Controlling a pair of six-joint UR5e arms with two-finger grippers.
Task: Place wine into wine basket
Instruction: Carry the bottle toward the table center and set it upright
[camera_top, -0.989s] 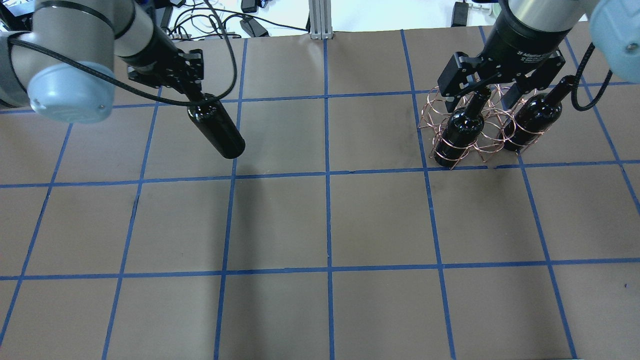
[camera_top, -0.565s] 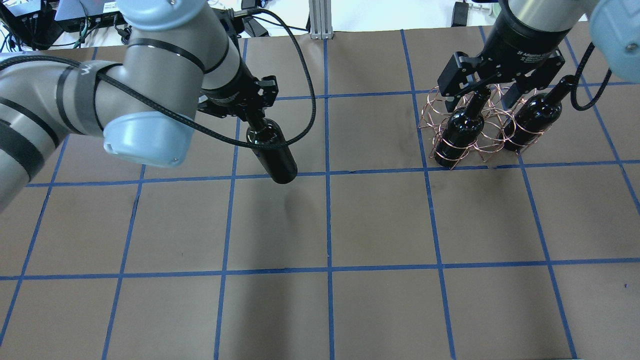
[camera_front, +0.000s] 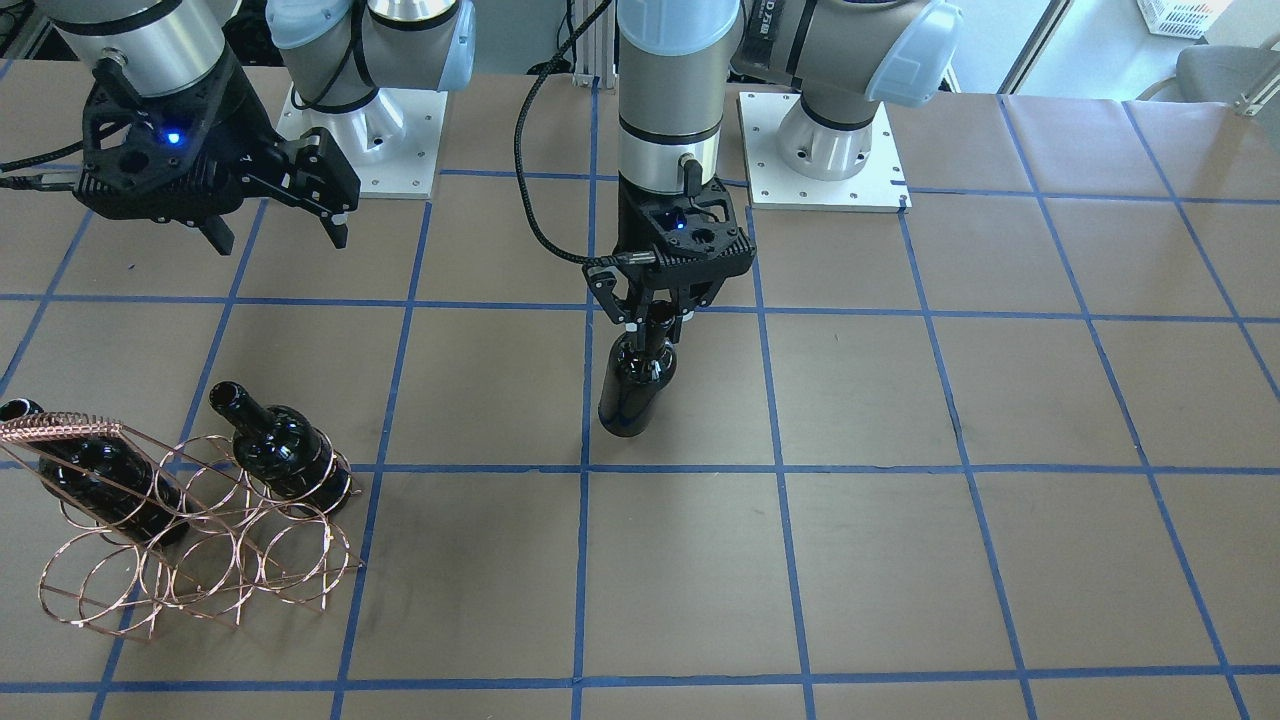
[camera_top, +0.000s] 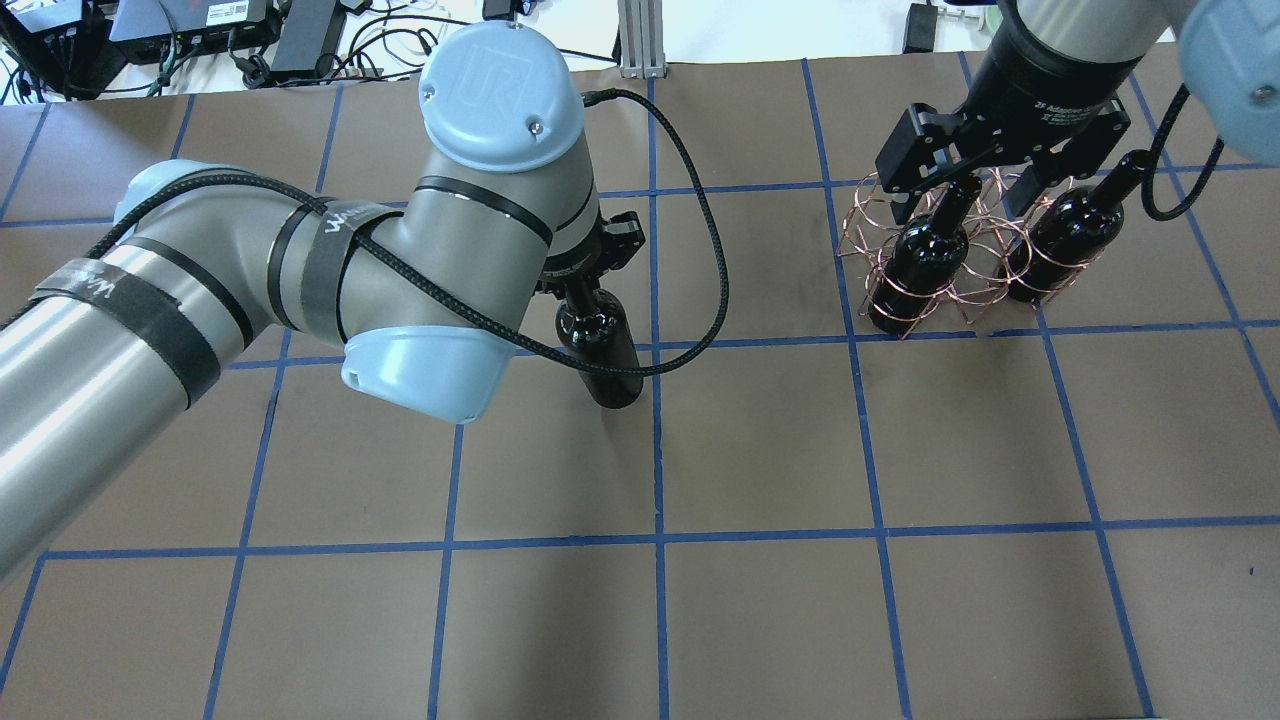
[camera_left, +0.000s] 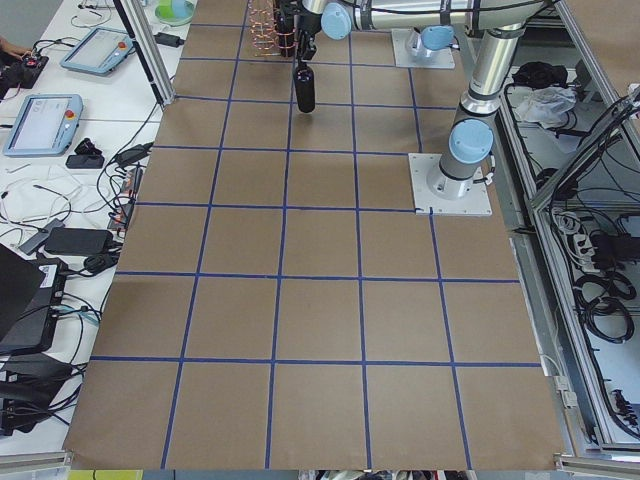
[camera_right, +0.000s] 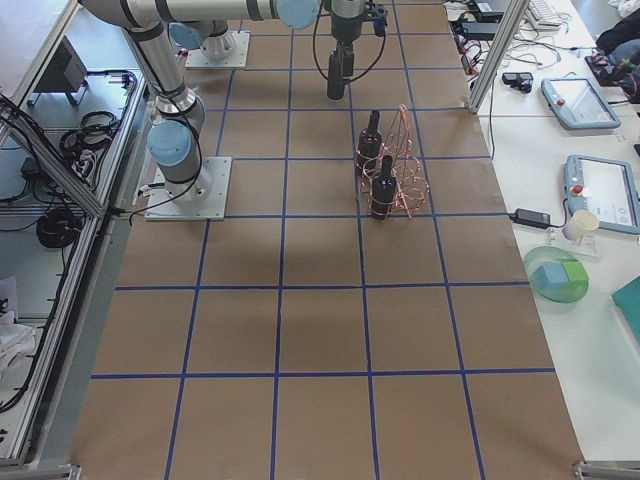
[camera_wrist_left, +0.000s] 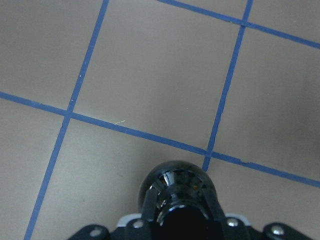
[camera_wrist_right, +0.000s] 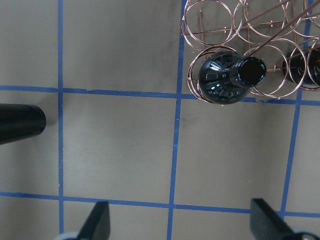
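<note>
My left gripper (camera_front: 655, 318) is shut on the neck of a glossy black wine bottle (camera_front: 630, 385) and holds it upright near the table's middle; the bottle also shows in the overhead view (camera_top: 605, 350) and the left wrist view (camera_wrist_left: 175, 185). The copper wire basket (camera_front: 200, 565) stands toward my right side (camera_top: 858, 225), well apart from the held bottle. Two more black bottles (camera_top: 920, 265) (camera_top: 1065, 235) stand in its rings. My right gripper (camera_top: 965, 195) is open and empty, above the basket. In the right wrist view one basket bottle (camera_wrist_right: 225, 75) sits beyond the fingertips (camera_wrist_right: 100, 220).
The brown table (camera_top: 760, 440) has a blue tape grid. The two arm base plates (camera_front: 820, 150) are at the robot's edge. Cables and electronics (camera_top: 300, 30) lie beyond the far edge. Tablets and a cup (camera_right: 580, 225) sit on a side bench.
My left arm has swung to the right with the bottle, from the far left to near the table's centre line. The right gripper and the basket have not moved.
</note>
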